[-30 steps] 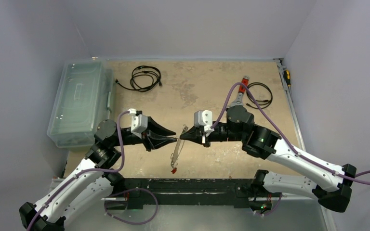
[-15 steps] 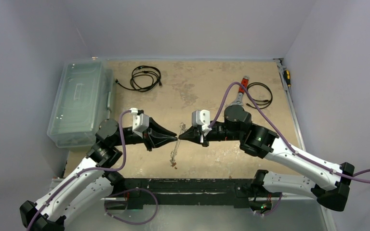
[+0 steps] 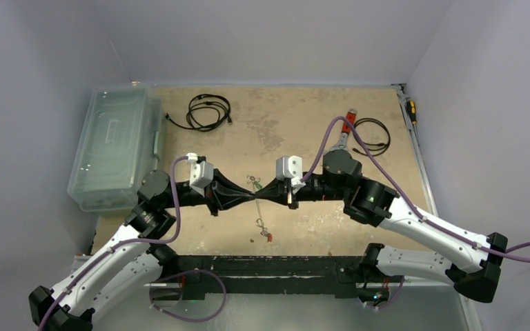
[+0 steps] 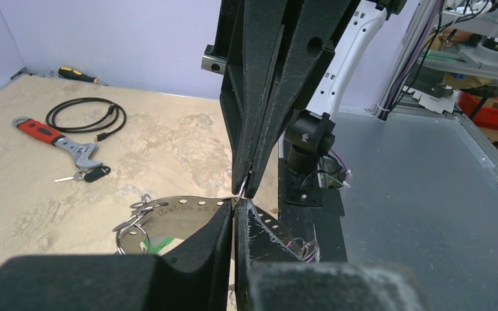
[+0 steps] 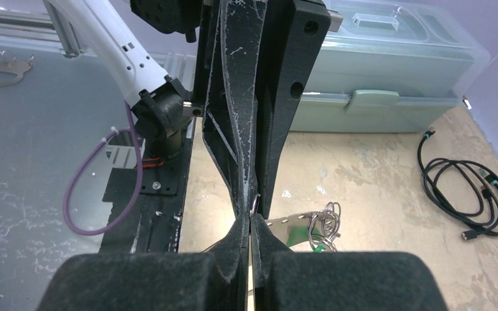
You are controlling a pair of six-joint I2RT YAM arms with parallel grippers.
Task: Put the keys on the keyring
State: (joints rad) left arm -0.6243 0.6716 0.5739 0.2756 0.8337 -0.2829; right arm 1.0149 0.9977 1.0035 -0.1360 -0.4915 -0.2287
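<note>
arms: two, reaching toward each other from opposite sides over the middle of the table (image 3: 283, 117), forearms near level, tips meeting nose to nose. left gripper (image 3: 252, 196): one, fingers pressed together, nipping the keyring. right gripper (image 3: 262, 195): one, fingers likewise closed, on the same spot of the hoop from the opposite side, turned crosswise to the left pair in both wrist views. keyring (image 4: 181, 208): one, a flat grey metal band with a row of small holes, held off the table between the two tips and curving away beside them; tiny stamped numerals run along it, too small to read with confidence. small wire rings (image 4: 139, 210): a cluster of several at each end of the band, count unclear. keys: three seen. green-tagged key (image 4: 159, 244): one, under the band, by the wire rings. red-headed key (image 3: 268, 237): one, below the pinch point toward the arm bases, possibly dangling on a short link rather than lying flat. black-headed key (image 4: 94, 173): one, on the table just beside the wrench jaw, well apart from the hoop. red-handled wrench (image 4: 45, 135): one. black cable coils: two, far left (image 3: 208, 110) and far right (image 3: 373, 135). clear lidded box (image 3: 114, 145): one, left edge. screwdriver (image 3: 410, 107): one, yellow and black, at the right wall.
</note>
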